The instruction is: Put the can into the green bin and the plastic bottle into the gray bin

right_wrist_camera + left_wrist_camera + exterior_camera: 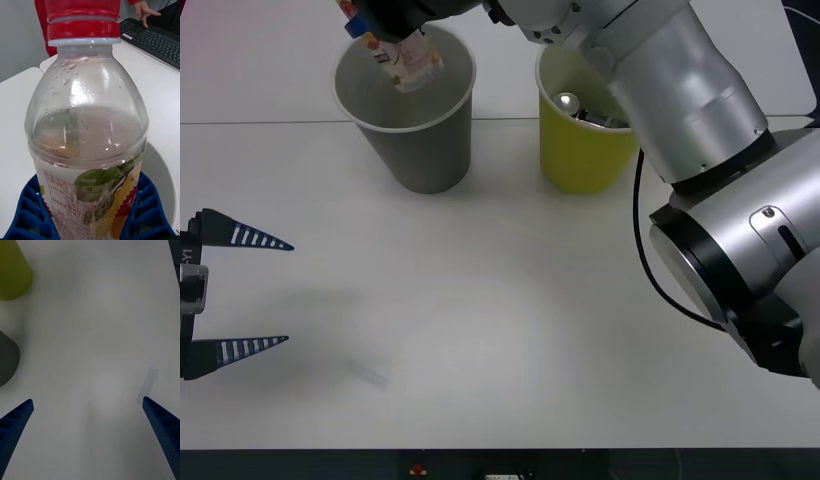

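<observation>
Front view puts the right gripper (395,40) at the top of the frame, left of centre, above the mouth of the gray bin (412,150), clamped on the plastic bottle (410,60). The bottle hangs tilted over the bin's opening, its labelled body inside the line of the pale rim, its red cap toward the upper left corner. Just to the right of the gray bin, apart from it, stands the green bin (580,150); the can (567,101) lies inside it, its shiny round top showing beside the right arm's silver casing, which crosses over part of that bin's rim. At the left edge of the frame, below the middle, the left gripper (240,292) hovers well above the white table (500,330) with its two ribbed fingers spread wide and nothing between them. Right wrist view has the bottle (86,123) close up, red cap at the top, clear shoulders below, and the white-and-orange label pinched between the blue fingers (26,213) at the bottom. Left wrist view has the fingers (161,427) parted at the bottom corners, bare table (101,333) between them, with the green bin (11,273) at upper left and the gray bin (5,360) at the left edge.
</observation>
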Robot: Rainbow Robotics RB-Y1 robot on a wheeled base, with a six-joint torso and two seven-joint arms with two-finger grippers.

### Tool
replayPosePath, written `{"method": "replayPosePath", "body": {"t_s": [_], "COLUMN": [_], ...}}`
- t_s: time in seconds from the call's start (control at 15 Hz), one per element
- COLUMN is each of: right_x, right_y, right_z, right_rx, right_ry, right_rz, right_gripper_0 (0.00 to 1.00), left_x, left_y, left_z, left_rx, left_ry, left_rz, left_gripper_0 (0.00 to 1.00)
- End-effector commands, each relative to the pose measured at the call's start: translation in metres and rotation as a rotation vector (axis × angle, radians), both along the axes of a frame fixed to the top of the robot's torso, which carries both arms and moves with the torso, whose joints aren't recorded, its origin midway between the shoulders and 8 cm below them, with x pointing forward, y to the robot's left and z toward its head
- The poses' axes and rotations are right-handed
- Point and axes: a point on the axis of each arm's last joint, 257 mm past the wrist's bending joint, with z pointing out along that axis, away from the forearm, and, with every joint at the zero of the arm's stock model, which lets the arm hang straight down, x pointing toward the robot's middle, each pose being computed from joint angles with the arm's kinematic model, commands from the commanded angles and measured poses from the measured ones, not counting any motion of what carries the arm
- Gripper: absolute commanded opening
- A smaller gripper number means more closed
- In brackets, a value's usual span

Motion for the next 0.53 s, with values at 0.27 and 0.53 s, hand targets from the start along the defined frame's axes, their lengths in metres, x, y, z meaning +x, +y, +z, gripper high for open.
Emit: {"method": "replayPosePath", "body": {"t_s": [0.27, 0.53], "right_x": [0.0189, 0.0175], "right_y": [0.0069, 0.0100], "right_z": [-0.0081, -0.0063], "right_rx": [-0.011, -0.026], "right_ry": [-0.040, -0.068], "right_rz": [-0.009, 0.022], "right_gripper_0": [0.14, 1.00], "left_x": [0.0000, 0.0000], "left_y": [0.0000, 0.0000], "left_z": [0.0000, 0.0000], "left_rx": [0.000, 0.000], "left_ry": [0.000, 0.000], "left_rz": [0.000, 0.000], "left_gripper_0": [1.00, 1.00]}}
